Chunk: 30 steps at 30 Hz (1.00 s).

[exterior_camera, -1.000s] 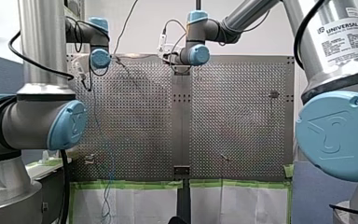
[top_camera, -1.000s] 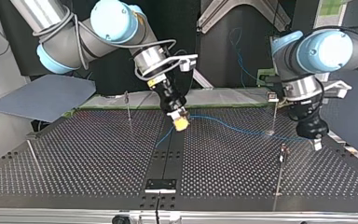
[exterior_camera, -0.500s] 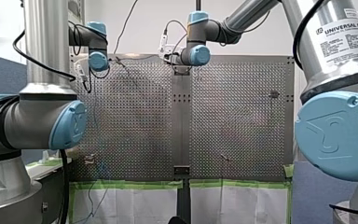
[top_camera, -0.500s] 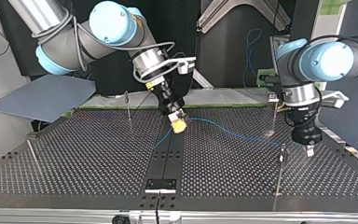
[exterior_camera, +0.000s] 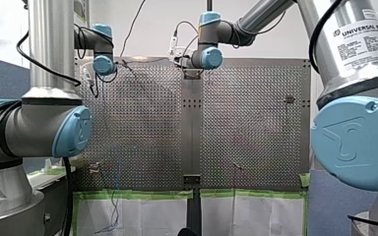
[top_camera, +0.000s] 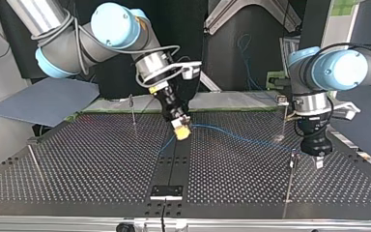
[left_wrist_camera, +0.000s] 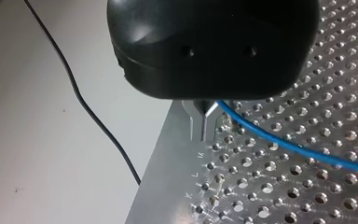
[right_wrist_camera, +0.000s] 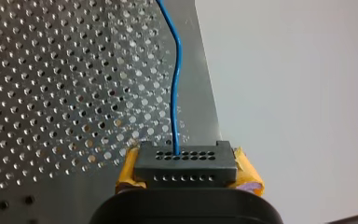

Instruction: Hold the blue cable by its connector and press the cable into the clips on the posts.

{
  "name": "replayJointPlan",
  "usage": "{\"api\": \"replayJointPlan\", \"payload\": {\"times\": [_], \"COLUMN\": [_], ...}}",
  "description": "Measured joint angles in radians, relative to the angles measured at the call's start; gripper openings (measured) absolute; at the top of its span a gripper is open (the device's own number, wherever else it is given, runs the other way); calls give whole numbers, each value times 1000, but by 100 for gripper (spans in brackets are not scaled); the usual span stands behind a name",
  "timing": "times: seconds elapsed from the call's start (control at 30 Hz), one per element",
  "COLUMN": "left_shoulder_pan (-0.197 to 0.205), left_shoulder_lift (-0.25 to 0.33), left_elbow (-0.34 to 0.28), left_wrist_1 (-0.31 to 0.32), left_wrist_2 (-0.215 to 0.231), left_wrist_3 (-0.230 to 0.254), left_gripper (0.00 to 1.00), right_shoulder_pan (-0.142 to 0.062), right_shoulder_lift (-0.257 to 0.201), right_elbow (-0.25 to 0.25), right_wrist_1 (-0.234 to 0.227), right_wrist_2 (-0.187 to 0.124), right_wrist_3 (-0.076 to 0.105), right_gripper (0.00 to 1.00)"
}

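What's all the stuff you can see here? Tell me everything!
table: one, metal, full of holes.
blue cable: one, blue, stretched low across the table.
connector: one, black, pinched between yellow pads.
posts: four seen, thin metal, standing on the table.
green tape: strips, green, along the table's near edge in the front view.
black wire: one, black, off the table's edge.
left hand: one, black, low beside a post.
right hand: one, yellow-padded, holding the connector.
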Motion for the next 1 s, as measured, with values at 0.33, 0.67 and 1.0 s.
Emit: {"api": "replayJointPlan", "payload": {"times": [0.33, 0.67, 1.0], "left_shoulder_pan": [1, 2, 2], "left_shoulder_lift": [-22, -31, -87], "left_elbow": [2, 24, 58], "left_wrist_1": [8, 17, 9], "left_wrist_2": [22, 37, 44], "left_wrist_3": [-5, -31, -47], "left_gripper": [0, 0, 0], "right_shoulder_pan": [-15, -37, -53], "right_shoulder_lift": [5, 33, 74], "right_elbow": [0, -4, -62], "right_wrist_1": [1, -5, -3], "right_wrist_2": [17, 21, 13], "right_wrist_3": [-7, -10, -10], "right_gripper": [0, 0, 0]}}
